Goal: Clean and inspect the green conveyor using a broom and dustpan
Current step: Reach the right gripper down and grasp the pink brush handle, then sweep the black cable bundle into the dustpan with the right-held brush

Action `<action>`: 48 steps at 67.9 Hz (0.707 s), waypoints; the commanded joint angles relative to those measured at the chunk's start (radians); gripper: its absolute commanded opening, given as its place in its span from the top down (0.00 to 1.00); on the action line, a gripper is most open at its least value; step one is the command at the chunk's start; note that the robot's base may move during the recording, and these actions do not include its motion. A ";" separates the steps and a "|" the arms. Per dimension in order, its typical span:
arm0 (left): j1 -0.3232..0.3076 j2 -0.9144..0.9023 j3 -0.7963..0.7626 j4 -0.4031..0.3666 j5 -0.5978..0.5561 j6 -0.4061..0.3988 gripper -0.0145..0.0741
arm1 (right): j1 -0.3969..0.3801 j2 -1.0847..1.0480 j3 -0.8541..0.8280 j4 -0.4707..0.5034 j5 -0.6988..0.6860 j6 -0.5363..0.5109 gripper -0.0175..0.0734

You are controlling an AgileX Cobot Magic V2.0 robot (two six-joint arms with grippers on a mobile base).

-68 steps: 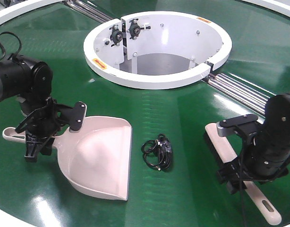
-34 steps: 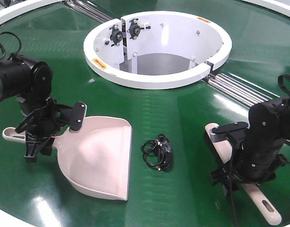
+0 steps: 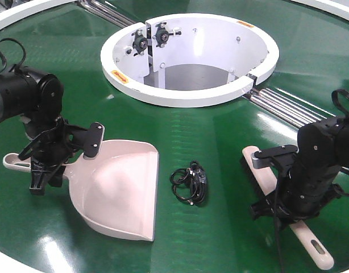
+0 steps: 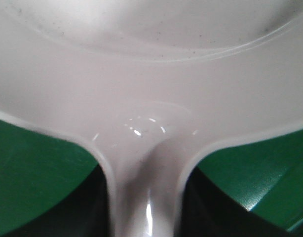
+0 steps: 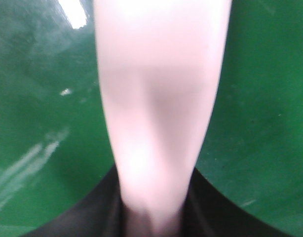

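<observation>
Dustpan [image 3: 123, 187] mouth edge lies near cable coil [image 3: 189, 184]; broom [image 3: 261, 170] well apart.

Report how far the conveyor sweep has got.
Done: left gripper clamps the dustpan handle, right gripper clamps the broom. In hand: broom set on the green conveyor, right of a black tangle. Left: tangle lies unswept between broom and dustpan mouth.

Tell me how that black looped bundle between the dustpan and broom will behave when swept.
The black looped bundle looks like thin coiled cord, so it is probably floppy and light; its loops may snag or spread rather than roll. The green conveyor is glossy, so it will likely slide easily toward the dustpan.
</observation>
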State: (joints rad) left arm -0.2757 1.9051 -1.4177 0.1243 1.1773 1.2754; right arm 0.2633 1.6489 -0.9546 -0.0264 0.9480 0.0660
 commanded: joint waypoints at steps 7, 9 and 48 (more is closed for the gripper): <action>-0.009 -0.050 -0.026 -0.004 0.016 0.003 0.85 | 0.002 -0.114 -0.035 0.065 -0.013 0.011 0.82; -0.009 -0.050 -0.026 -0.004 0.016 0.003 0.85 | 0.002 -0.122 -0.035 0.076 -0.008 0.016 0.81; -0.009 -0.050 -0.026 -0.004 0.016 0.003 0.85 | 0.190 0.002 -0.222 0.080 0.259 0.261 0.81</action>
State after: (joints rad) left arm -0.2757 1.9051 -1.4177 0.1234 1.1773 1.2754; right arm 0.4464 1.6423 -1.0997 0.0713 1.1196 0.3002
